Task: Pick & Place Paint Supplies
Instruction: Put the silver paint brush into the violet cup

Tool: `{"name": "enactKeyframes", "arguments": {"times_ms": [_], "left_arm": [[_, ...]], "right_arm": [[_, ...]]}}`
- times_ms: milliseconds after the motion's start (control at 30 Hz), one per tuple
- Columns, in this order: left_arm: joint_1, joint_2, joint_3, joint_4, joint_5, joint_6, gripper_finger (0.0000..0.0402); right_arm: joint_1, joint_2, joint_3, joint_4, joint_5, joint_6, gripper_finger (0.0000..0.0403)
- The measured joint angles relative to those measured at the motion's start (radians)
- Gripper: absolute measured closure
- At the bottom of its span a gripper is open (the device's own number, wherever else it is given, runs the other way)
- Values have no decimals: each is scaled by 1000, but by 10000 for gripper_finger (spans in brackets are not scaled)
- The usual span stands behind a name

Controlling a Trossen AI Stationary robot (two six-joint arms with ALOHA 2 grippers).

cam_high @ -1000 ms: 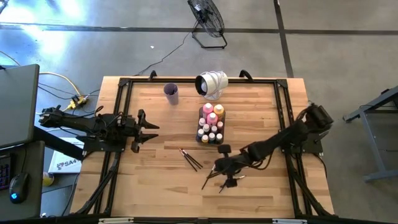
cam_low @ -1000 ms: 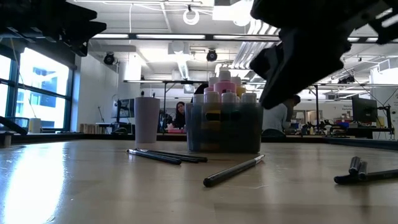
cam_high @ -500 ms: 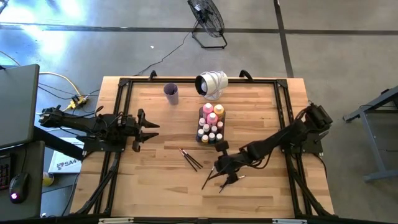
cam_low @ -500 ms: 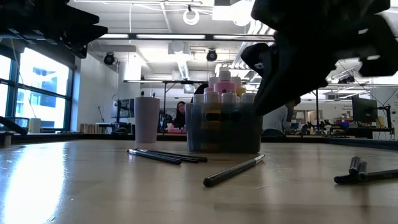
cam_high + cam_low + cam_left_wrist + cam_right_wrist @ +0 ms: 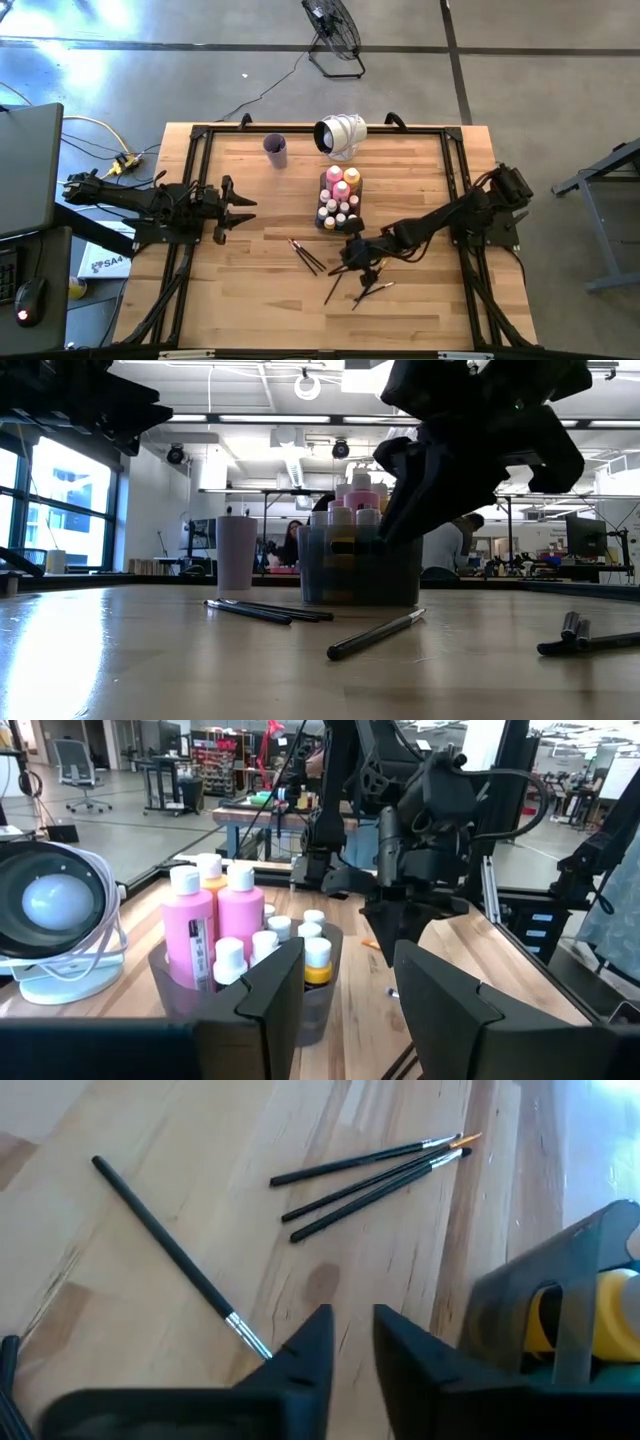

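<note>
The clear tray [image 5: 326, 205] holds pink, orange and small white-capped bottles [image 5: 340, 198] at the table's middle. Three dark paintbrushes [image 5: 307, 255] lie side by side on the wood, and one more [image 5: 333, 290] lies nearer. Another three lie to its right. My right gripper [image 5: 348, 264] hovers between the tray and the brushes. Its fingers [image 5: 318, 1342] stand a narrow gap apart with nothing between them. The single brush [image 5: 170, 1250] ends beside one finger. My left gripper [image 5: 236, 208] waits open at the table's left, pointing at the tray [image 5: 240, 1010].
A lilac cup [image 5: 275, 150] stands near the far edge. Beside it is a white fan-like device [image 5: 340, 135]. Black frame rails [image 5: 200, 180] run along the table's sides. Bare wood lies between my left gripper and the three brushes. People show in the room beyond [image 5: 290, 545].
My right gripper has moved away from the brushes on the right, toward the far edge and a little left, and now stands nearer the tray and the three brushes. The brushes lie where they were.
</note>
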Motion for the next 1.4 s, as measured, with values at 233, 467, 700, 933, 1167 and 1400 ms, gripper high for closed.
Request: {"name": "enactKeyframes", "arguments": {"times_ms": [233,467,700,933,1167,1400], "left_arm": [[0,0,0,1,0,0,248],[0,0,0,1,-42,-1,248],[0,0,0,0,-51,-3,248],[0,0,0,0,-53,-3,248],[0,0,0,0,-53,-3,248],[0,0,0,-1,-53,-3,248]], "right_arm": [[0,0,0,-69,-79,-8,241],[-6,30,2,-90,-110,-8,230],[-31,83,2,-42,-191,-16,249],[-42,89,4,-28,-201,-19,254],[-29,91,4,-45,-190,-7,254],[13,93,-2,-61,-69,32,254]]}}
